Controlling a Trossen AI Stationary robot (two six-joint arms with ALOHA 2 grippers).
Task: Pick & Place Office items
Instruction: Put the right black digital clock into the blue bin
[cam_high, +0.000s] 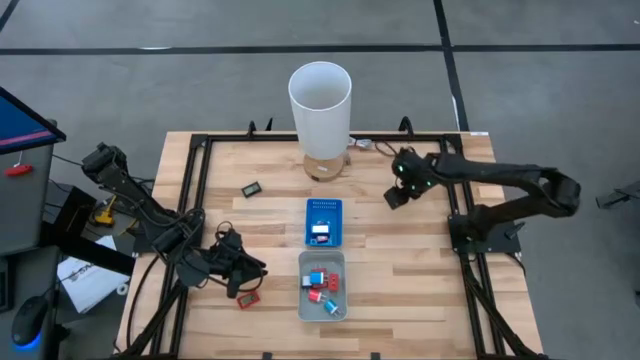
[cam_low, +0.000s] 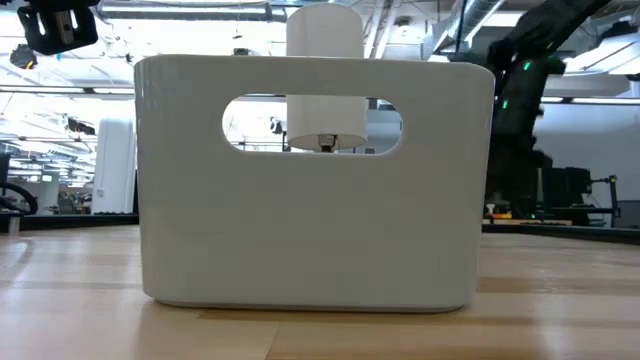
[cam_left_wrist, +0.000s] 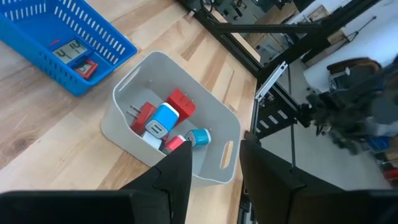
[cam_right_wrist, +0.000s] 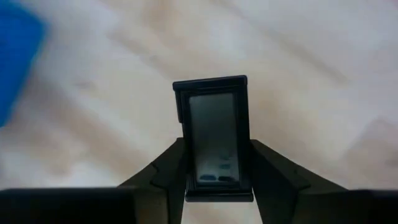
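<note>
Gripping a black light-faced block above the worktop, the right claw hovered beside the blue tray; the left claw sat open.

- The high view looks straight down on the whole desk and both arms.
- The low view sits at desk level, close against the grey tray, which it shares with the high and left wrist views.
- The left wrist view looks down past its fingers.
- The right wrist view hangs close above the wood.
</note>
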